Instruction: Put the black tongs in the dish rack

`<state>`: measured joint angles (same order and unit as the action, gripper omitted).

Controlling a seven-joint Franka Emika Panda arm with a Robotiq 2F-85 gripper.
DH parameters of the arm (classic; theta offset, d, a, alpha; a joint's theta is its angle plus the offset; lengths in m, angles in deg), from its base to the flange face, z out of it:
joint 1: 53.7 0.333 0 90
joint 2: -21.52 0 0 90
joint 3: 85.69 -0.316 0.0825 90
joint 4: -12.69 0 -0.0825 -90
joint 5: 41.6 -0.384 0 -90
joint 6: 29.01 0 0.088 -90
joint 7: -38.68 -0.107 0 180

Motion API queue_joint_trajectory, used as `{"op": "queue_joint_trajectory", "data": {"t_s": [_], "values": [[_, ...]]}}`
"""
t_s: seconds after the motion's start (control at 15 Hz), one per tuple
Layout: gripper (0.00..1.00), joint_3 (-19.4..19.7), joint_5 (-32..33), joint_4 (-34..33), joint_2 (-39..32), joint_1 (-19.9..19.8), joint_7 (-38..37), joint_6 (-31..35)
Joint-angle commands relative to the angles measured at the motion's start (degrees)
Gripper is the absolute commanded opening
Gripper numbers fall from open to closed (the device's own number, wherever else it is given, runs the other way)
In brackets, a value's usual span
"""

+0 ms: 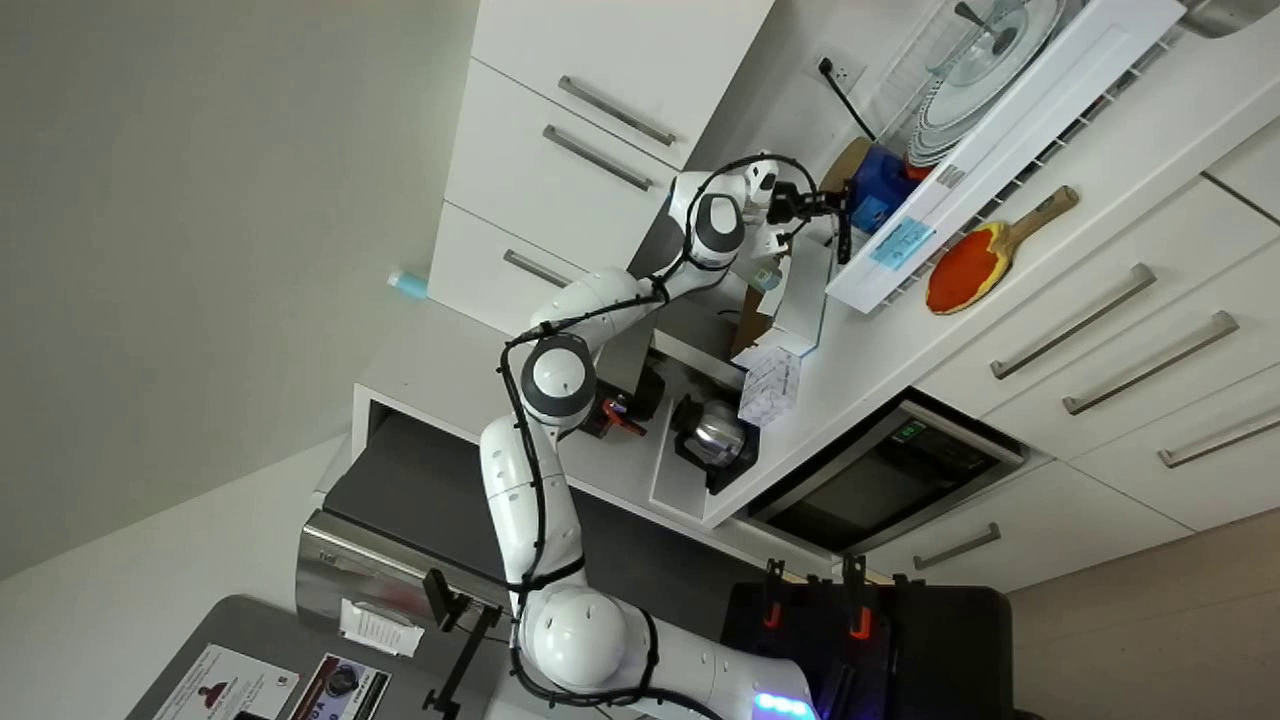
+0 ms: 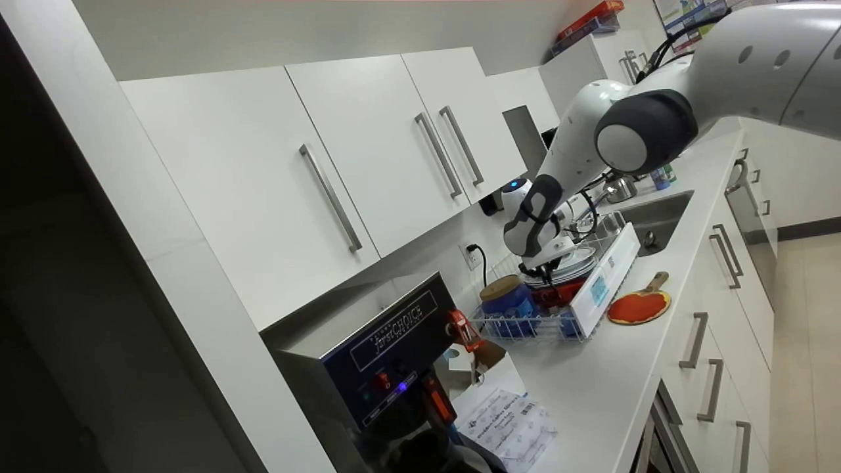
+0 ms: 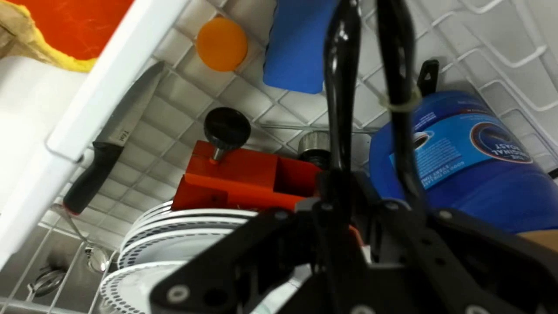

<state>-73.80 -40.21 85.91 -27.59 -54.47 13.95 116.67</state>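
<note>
My gripper (image 3: 343, 180) is shut on the black tongs (image 3: 341, 74). One tong arm passes between the fingers; the other runs alongside to the right. The tongs point away from the gripper over the wire floor of the dish rack (image 3: 63, 146). In an exterior view the gripper (image 1: 815, 205) and the dark tongs (image 1: 845, 228) are by the near end of the pale rack (image 1: 1005, 150). In an exterior view the gripper (image 2: 545, 269) is over the rack (image 2: 608, 279), and the tongs there are too small to make out. Their height above the rack floor is unclear.
Inside the rack are a blue coffee tub (image 3: 457, 174), a red block (image 3: 244, 174), white plates (image 3: 174, 248), a knife (image 3: 117, 131), an orange cap (image 3: 222, 43) and a blue sheet (image 3: 301, 48). A pizza-coloured paddle (image 2: 640, 305) lies beside the rack. Wall cabinets (image 2: 368, 144) hang above.
</note>
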Motion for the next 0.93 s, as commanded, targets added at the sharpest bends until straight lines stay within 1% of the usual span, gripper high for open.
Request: {"op": "queue_joint_trajectory", "data": {"t_s": [0.0,0.13,0.33,0.47,0.67,0.73,0.87], "values": [[0.49,0.7,-0.3,-0.5,1.7,0.4,-1.0,-3.5],[0.62,0.7,-0.1,0.4,3.0,0.5,-0.7,-4.1],[0.86,0.5,0.1,2.0,5.1,0.4,0.0,-4.3],[0.99,0.3,0.1,2.2,5.8,0.4,0.1,-4.9],[1.00,-0.1,0.2,2.6,6.6,0.2,0.8,-5.7],[1.00,0.1,0.1,-0.2,3.8,-0.2,0.2,-3.9],[1.00,0.0,0.1,-0.1,4.0,-0.2,0.3,-4.1]]}}
